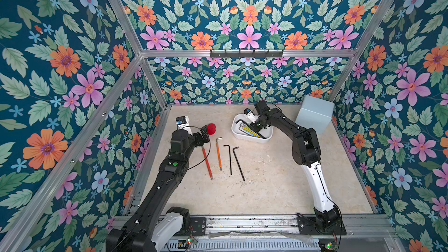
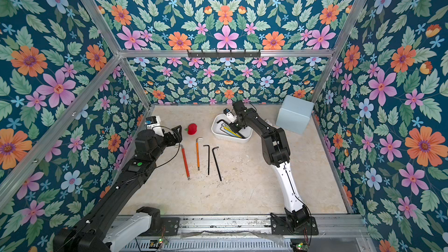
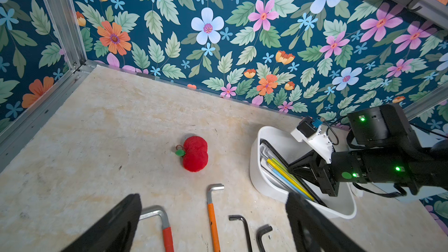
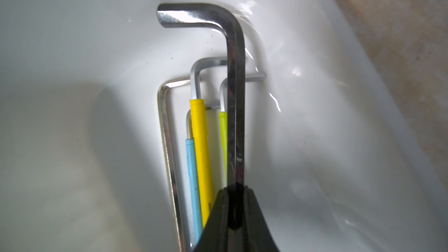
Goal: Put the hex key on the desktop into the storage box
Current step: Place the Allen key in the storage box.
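The left jaws stand wide open over the red-sleeved steel hex key (image 1: pixel 207 161), whose bent head the arm hides in a top view. Next on the beige mottled table (image 1: pixel 266 190) lie an orange-sleeved hex key (image 1: pixel 219 153), a thin black hex key (image 1: pixel 229 160) and a thicker black hex key (image 1: pixel 238 163). Inside the white glossy storage box (image 1: pixel 251 139), the right jaws clench a large dark steel hex key (image 4: pixel 235 81), which partly covers the coloured keys beneath.

The desktop (image 1: pixel 266 190) holds 4 hex keys (image 1: pixel 219 156), 1 storage box (image 1: pixel 247 139) with 5 more, 1 plush apple (image 1: pixel 211 128) and 1 blue box (image 1: pixel 314 115).
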Robot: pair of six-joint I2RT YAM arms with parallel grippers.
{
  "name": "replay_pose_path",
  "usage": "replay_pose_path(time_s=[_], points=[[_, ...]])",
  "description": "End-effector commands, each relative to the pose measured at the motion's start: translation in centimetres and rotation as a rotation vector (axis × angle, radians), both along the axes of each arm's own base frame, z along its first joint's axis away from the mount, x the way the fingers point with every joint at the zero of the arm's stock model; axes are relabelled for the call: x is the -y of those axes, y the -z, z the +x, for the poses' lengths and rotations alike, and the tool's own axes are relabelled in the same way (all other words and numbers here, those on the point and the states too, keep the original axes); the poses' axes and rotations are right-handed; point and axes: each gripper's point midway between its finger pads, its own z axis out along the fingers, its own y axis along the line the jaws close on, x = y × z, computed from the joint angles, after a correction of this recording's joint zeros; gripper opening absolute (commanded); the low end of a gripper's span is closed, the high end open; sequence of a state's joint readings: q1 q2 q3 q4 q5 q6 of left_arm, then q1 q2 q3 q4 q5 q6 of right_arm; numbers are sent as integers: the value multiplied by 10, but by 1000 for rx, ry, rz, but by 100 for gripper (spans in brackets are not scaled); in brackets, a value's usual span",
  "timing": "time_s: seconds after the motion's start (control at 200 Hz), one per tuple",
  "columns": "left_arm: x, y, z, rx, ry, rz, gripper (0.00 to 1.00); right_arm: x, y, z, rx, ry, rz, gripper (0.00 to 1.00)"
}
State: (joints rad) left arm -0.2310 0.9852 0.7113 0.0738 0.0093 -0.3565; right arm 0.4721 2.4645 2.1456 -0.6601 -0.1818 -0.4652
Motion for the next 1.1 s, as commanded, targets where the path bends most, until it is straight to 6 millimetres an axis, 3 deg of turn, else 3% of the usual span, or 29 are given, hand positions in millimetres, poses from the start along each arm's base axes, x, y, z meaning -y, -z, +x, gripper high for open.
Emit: replay_pose_path(time_s=[0.0,0.115,0.245,0.45,0.65,0.82,0.95,1.095], points=[[0,-10,3,31,1,6,99,-3,-11,4,23,14,18,34],[1,-11,3,31,2,7,99,-5,-23,8,50,23,26,44],[0,-12,2,33,2,9,99,-5,-37,11,71,35,33,45],[0,-19,1,45,3,7,99,-17,-83,7,132,61,100,50],[0,-21,-1,45,7,3,99,-33,-127,-13,203,129,121,50],[-2,-21,-5,48,1,5,99,-37,-146,-48,205,230,118,47],[0,-18,-7,39,13,0,99,-43,-155,-91,207,269,156,48],[3,-15,-7,35,27,-19,99,-48,-149,-143,174,286,199,50]])
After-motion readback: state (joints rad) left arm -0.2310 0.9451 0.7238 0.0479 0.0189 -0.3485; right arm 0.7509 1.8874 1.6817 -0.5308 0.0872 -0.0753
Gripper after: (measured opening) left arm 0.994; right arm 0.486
